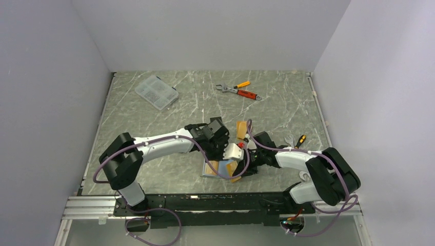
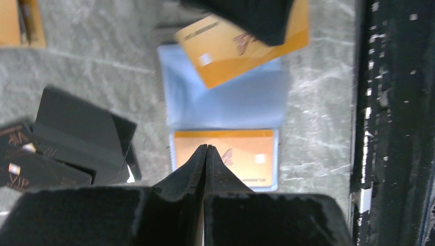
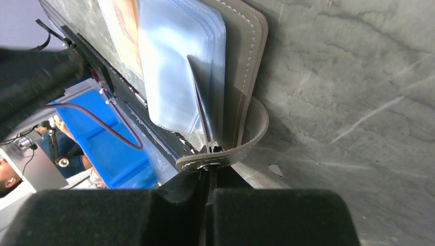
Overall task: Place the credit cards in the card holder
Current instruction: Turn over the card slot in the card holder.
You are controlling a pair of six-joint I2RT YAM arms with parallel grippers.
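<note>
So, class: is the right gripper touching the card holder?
Touching. The right wrist view shows the right gripper shut on an orange card over the card holder, with its snap tab lying across the closed jaws.

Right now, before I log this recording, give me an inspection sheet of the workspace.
Surface: grey marbled table.
Job's things: card holder lies open; sleeved orange card inside; another orange card held over it; black cards beside it.
Clutter: compartment box, wrench and pliers at the far side.
Grippers: left gripper shut, nothing seen held; right gripper shut on orange card by the snap tab.
Cables: purple cables along both arms.
Surroundings: white walls on three sides.
</note>
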